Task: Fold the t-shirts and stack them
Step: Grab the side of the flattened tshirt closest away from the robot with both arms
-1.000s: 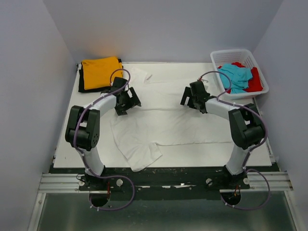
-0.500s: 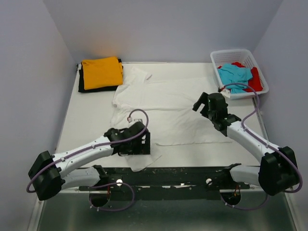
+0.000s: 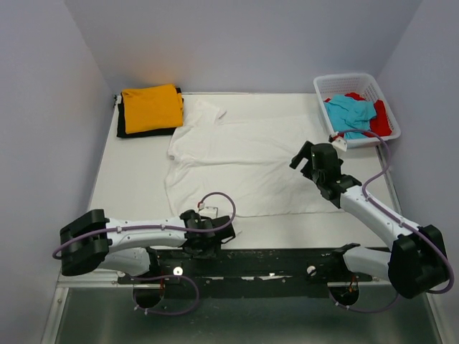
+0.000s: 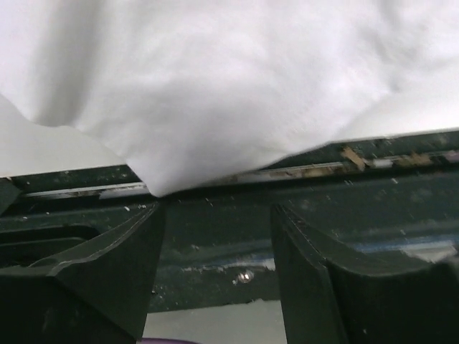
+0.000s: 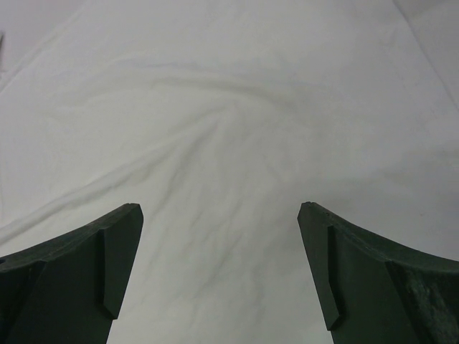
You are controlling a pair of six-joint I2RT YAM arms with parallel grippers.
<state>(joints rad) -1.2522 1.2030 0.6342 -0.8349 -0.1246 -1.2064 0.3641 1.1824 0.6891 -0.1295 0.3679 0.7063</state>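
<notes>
- White t-shirt (image 3: 244, 154) is lying limp and light; I'd be pinching its near-left corner.
- Left tool (image 4: 215, 209) is gaping just beside it; right tool (image 5: 219, 208) is hovering, spread.

Jaws spread wide; creased white t-shirt (image 5: 215, 122) fills view beneath them.

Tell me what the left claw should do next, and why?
Probably nudge the left gripper forward and close on the white t-shirt: its jaws stand open, and the shirt's corner hangs just ahead of them, not yet between.
</notes>
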